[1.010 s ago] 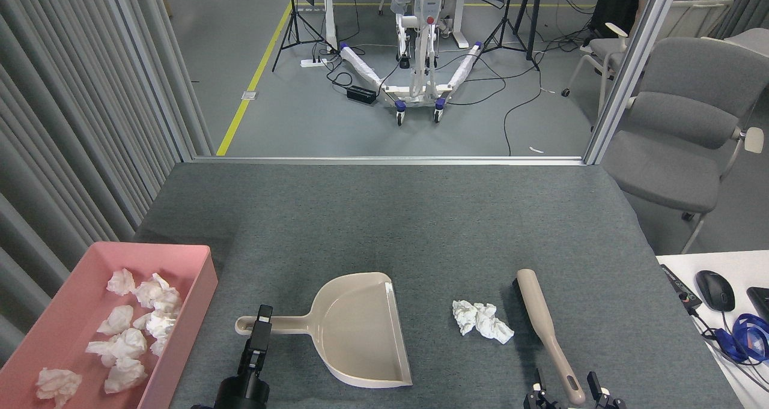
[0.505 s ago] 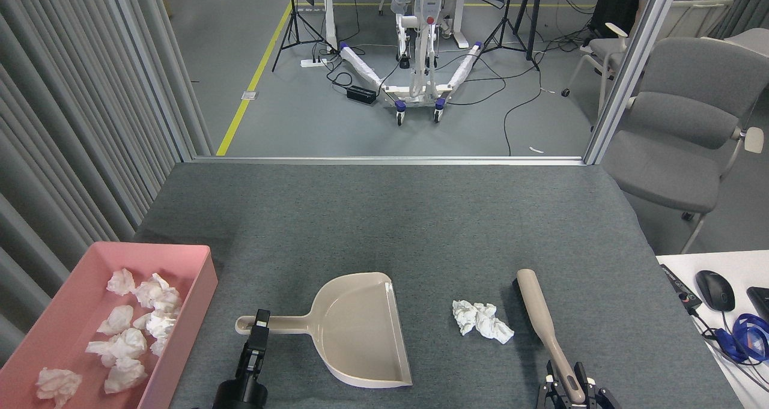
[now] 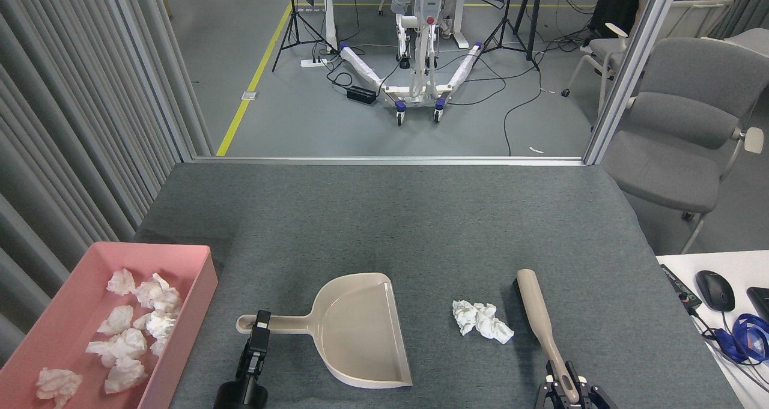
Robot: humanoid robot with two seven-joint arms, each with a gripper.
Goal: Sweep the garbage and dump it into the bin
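The garbage (image 3: 482,321) is plain white, crumpled, lying left of the right gripper's black fingers (image 3: 550,389). Between those fingers runs the beige brush handle (image 3: 544,319) — the same beige as the dustpan (image 3: 360,331), just right of the left gripper's black fingers (image 3: 260,331). Well left of them, the bin (image 3: 198,289) is pink, with white wads (image 3: 129,331) inside. The table cover (image 3: 390,217) is dark grey — a fine, flecked felt texture.
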